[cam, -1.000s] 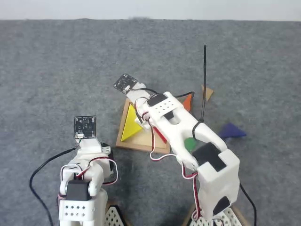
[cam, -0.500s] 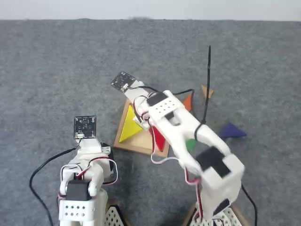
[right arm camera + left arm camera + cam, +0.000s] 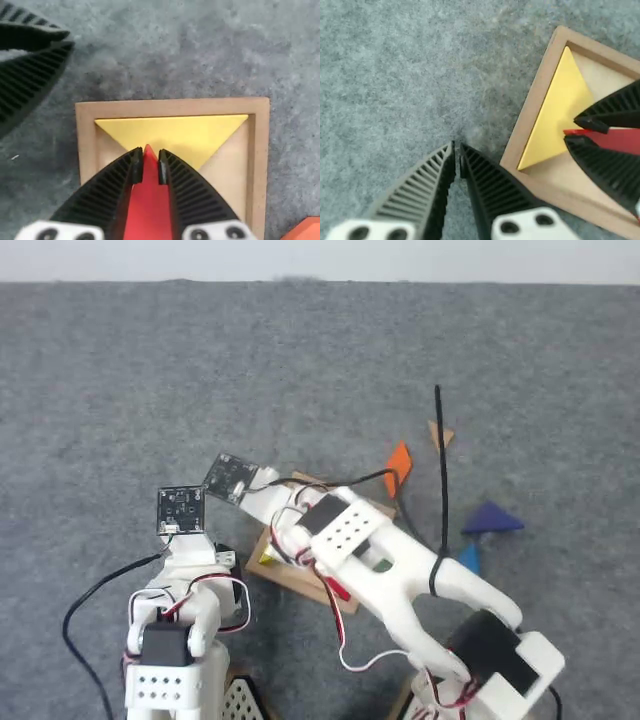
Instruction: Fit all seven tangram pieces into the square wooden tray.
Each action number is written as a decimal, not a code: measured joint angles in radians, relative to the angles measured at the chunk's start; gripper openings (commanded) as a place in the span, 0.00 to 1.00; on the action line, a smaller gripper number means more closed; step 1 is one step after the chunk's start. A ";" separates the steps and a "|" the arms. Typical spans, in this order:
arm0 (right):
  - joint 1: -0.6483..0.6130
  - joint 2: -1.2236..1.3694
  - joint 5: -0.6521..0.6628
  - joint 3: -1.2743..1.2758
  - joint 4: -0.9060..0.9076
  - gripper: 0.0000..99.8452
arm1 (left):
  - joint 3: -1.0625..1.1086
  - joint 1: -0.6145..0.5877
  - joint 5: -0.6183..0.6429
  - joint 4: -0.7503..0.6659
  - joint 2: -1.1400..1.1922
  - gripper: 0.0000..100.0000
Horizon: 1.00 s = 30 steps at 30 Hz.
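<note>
Leftmost, the left pincer [image 3: 457,149] hangs closed and empty over the grey surface [image 3: 395,75], just beside the square wooden tray [image 3: 534,100]. Inside the tray, a yellow triangle [image 3: 560,105] lies flat with its long edge along one wall. Next, the right pincer [image 3: 148,156] is clamped on the pointed end of a red piece [image 3: 148,210] over the tray. Further right, an orange piece [image 3: 399,461], a small tan triangle [image 3: 440,433], a light blue piece [image 3: 468,558] and a dark blue triangle [image 3: 493,519] lie outside the tray on the surface.

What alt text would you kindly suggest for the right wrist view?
The right gripper grips a red piece above the square wooden tray, its tip over the yellow triangle lying in the tray. Grey carpet surrounds the tray.
</note>
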 measured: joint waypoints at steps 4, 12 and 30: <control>-0.005 0.000 0.000 0.002 -0.008 0.01 | 0.000 0.000 0.000 0.000 0.000 0.01; -0.009 0.000 0.000 0.002 -0.008 0.21 | 0.000 0.000 0.000 0.000 0.000 0.01; 0.172 -0.137 -0.150 0.009 -0.011 0.04 | 0.000 0.000 0.000 0.000 0.000 0.01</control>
